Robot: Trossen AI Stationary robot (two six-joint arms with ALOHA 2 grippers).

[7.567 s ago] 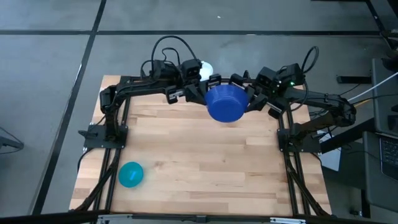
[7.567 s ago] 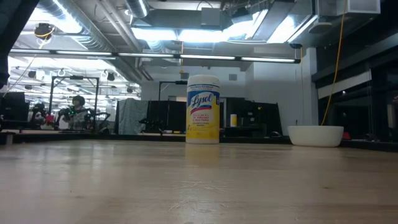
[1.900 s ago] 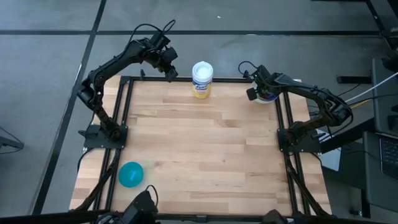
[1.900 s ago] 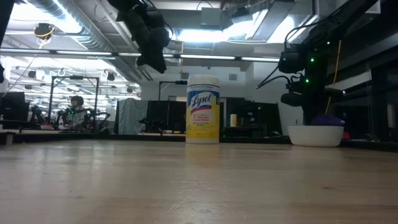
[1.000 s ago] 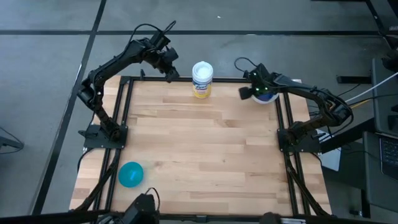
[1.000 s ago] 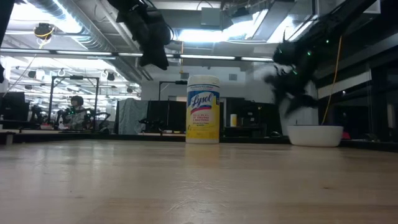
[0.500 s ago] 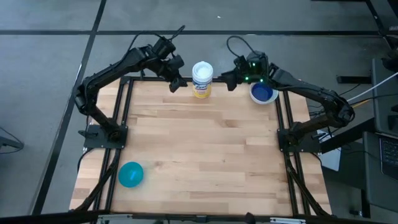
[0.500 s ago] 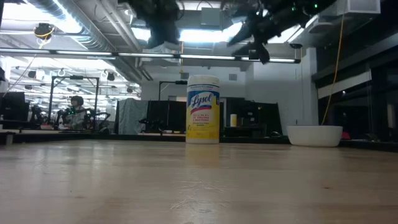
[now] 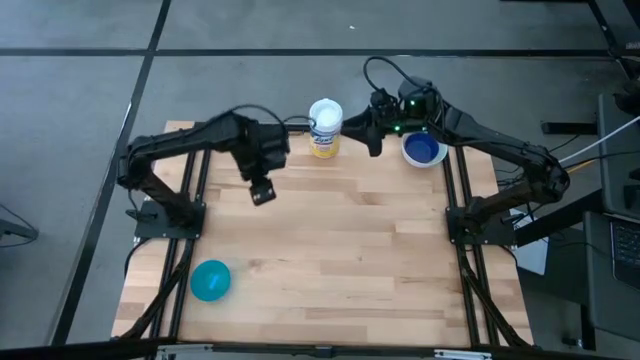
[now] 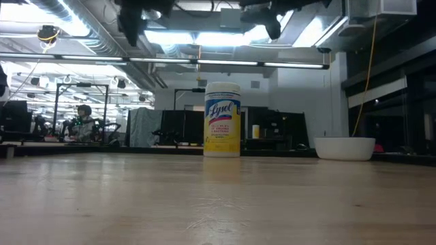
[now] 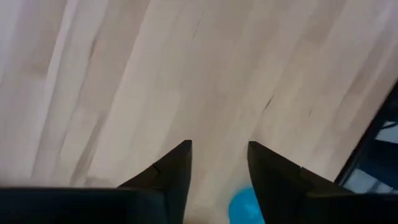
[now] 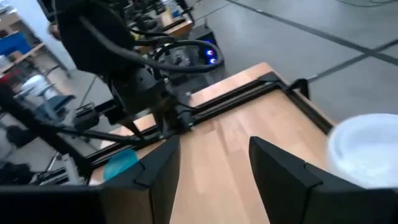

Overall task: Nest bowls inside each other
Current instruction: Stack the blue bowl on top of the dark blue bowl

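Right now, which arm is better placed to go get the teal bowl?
Probably the left. The left gripper is open over the table's left half, nearer the teal bowl, which shows past its fingers. The right gripper is at the far edge.

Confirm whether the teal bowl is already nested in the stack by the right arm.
No: the teal bowl sits alone at the table's near left corner, far from the blue-topped stack at the far right.

Teal bowl [image 11: 244, 206] partly hidden behind left gripper's finger in left wrist view, wipes canister [image 12: 367, 149] cut by right wrist frame edge, both arms blurred in low view.
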